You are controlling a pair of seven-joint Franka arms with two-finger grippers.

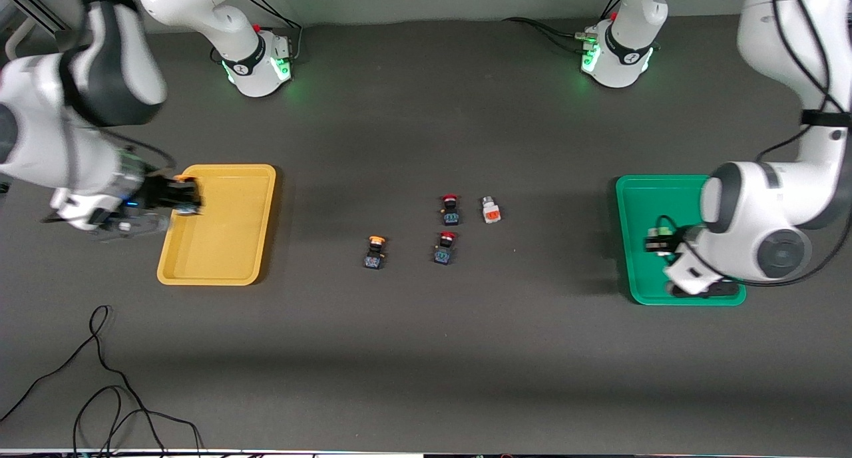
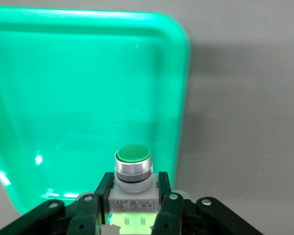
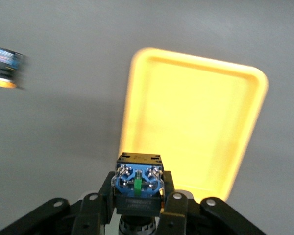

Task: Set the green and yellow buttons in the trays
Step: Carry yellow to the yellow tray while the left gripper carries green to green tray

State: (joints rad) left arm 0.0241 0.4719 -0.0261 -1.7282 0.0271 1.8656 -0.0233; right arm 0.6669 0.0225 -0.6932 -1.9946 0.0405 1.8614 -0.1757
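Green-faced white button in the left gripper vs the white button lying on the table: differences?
The held green-faced white-bodied push-button is clamped in the left gripper over the green plastic tray; the loose white-bodied push-button lies on its side on the table beside the red-capped ones. Both have white bodies and silver ends.

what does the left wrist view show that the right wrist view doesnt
Only the left wrist view: the left gripper shut on a white-bodied green-faced push-button over the shallow green plastic tray.
Only the right wrist view: the right gripper shut on a black-blue button over the shallow yellow plastic tray; another yellow-capped button on the table.
Both: the grey tabletop.
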